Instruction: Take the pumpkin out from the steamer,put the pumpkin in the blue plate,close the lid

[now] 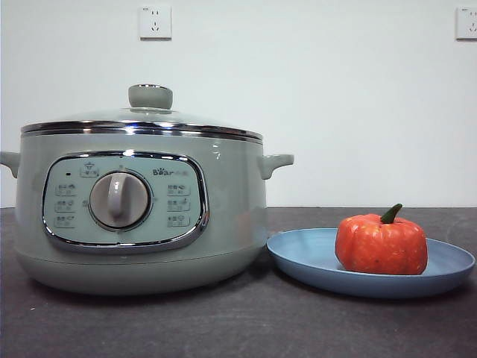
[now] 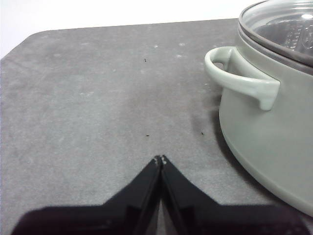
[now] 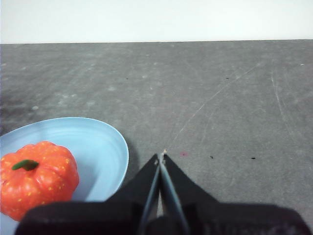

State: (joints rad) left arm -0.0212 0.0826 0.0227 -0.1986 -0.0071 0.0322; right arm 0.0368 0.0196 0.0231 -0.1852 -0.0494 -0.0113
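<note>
The orange pumpkin (image 1: 381,245) with its green stem sits in the blue plate (image 1: 305,257), to the right of the steamer (image 1: 141,216). The glass lid (image 1: 149,118) rests shut on the steamer, knob up. Neither arm shows in the front view. My left gripper (image 2: 160,159) is shut and holds nothing, low over the bare table beside the steamer's side handle (image 2: 239,81). My right gripper (image 3: 162,155) is shut too, with nothing in it, just off the rim of the blue plate (image 3: 105,147) where the pumpkin (image 3: 36,176) lies.
A dark grey table (image 1: 238,328) carries everything. A white wall with two sockets (image 1: 155,22) stands behind. The table's rounded corner (image 2: 29,44) shows in the left wrist view.
</note>
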